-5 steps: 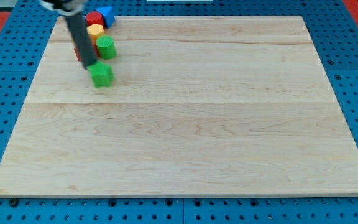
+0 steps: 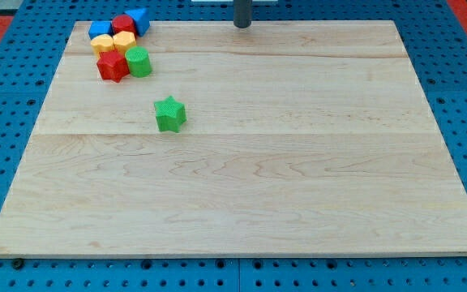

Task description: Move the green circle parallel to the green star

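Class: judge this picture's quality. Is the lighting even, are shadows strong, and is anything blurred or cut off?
Camera view: even, soft light on the pale wooden board, no glare. The green star block and the green cylinder block look sharp, casting only faint shadows. My tip, far from both at the view's top, looks slightly soft, and the dark rod is cut off by the frame.

We see a star block [image 2: 169, 113] alone on the board [image 2: 298, 178], below and right of the top-left cluster [image 2: 118, 47].
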